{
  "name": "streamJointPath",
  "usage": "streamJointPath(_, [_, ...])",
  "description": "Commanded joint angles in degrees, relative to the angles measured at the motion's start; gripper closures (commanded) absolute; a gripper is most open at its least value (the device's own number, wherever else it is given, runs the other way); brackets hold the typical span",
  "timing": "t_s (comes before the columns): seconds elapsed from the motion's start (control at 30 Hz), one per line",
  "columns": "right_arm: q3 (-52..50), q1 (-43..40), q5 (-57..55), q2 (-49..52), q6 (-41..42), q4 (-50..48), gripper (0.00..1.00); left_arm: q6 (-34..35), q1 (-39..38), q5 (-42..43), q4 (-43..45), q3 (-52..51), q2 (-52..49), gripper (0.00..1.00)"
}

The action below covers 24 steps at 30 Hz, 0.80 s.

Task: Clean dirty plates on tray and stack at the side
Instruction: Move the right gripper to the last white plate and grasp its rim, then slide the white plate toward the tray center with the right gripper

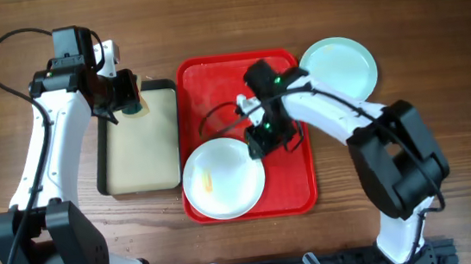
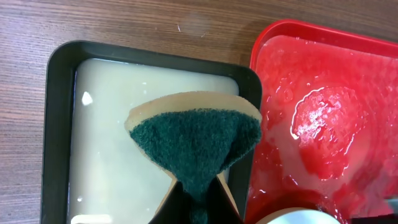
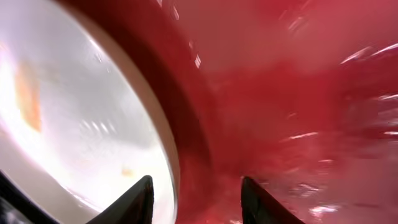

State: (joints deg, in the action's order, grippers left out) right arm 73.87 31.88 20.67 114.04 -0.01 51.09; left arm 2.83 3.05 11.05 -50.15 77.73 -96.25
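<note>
A white plate (image 1: pixel 223 178) with a yellowish smear lies in the front left of the wet red tray (image 1: pixel 297 182). Its smear and rim fill the left of the right wrist view (image 3: pixel 81 124). My right gripper (image 1: pixel 259 138) (image 3: pixel 196 199) is open and low over the tray (image 3: pixel 298 93), with the plate's right rim between its fingers: one finger stands over the plate, the other over bare tray. A pale blue plate (image 1: pixel 339 68) lies on the table right of the tray. My left gripper (image 1: pixel 130 94) (image 2: pixel 199 208) is shut on a green-and-tan sponge (image 2: pixel 196 143).
A black-rimmed tray (image 1: pixel 100 162) (image 2: pixel 59 124) with a beige, wet inside sits left of the red tray (image 2: pixel 323 124), under the sponge. The white plate's edge (image 2: pixel 298 218) shows at the bottom of the left wrist view. Wooden table surrounds both trays.
</note>
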Motion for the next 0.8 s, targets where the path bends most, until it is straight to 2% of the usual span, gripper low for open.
streamJointPath(0.0, [-3.3, 1.2, -0.8, 0.5, 0.2, -2.4, 0.83, -0.9, -0.1, 1.1, 0.0, 0.1, -0.3, 0.95])
streamJointPath(0.03, [-3.3, 1.2, -0.9, 0.5, 0.4, -3.2, 0.95, -0.9, -0.1, 1.1, 0.0, 0.1, -0.3, 0.95])
streamJointPath(0.23, [0.7, -2.6, -15.3, 0.5, 8.7, -10.0, 0.96, -0.9, -0.1, 1.1, 0.0, 0.1, -0.3, 0.95])
streamJointPath(0.33, [1.3, -6.9, -16.9, 0.5, 12.0, -14.2, 0.96, -0.9, -0.1, 1.1, 0.0, 0.1, -0.3, 0.95])
streamJointPath(0.43, [1.3, -9.0, -13.9, 0.5, 6.6, -18.3, 0.95, -0.9, -0.1, 1.1, 0.1, 0.1, -0.3, 0.95])
streamJointPath(0.47, [1.3, -9.0, -13.0, 0.5, 5.9, -18.6, 0.93, -0.9, -0.1, 1.1, 0.2, 0.1, -0.3, 0.95])
streamJointPath(0.5, [1.3, -9.0, -12.9, 0.5, 6.0, -18.9, 0.86, -0.9, -0.1, 1.1, 0.2, 0.1, -0.3, 0.95])
streamJointPath(0.53, [1.3, -8.9, -13.0, 0.5, 5.9, -19.5, 0.64, -0.9, -0.1, 1.1, 0.2, 0.1, -0.3, 0.95])
streamJointPath(0.6, [1.9, -9.1, -13.0, 0.5, 6.0, -20.5, 0.50, -0.9, -0.1, 1.1, 0.2, 0.1, -0.3, 0.95])
streamJointPath(0.7, [4.8, -9.7, -13.0, 0.3, 7.6, -18.1, 0.49, -0.9, -0.1, 1.1, 0.2, 0.1, -0.3, 0.95])
streamJointPath(0.77, [5.3, -9.9, -13.0, 0.3, 10.5, -15.9, 0.57, -0.9, -0.1, 1.1, 0.2, 0.1, -0.3, 0.95])
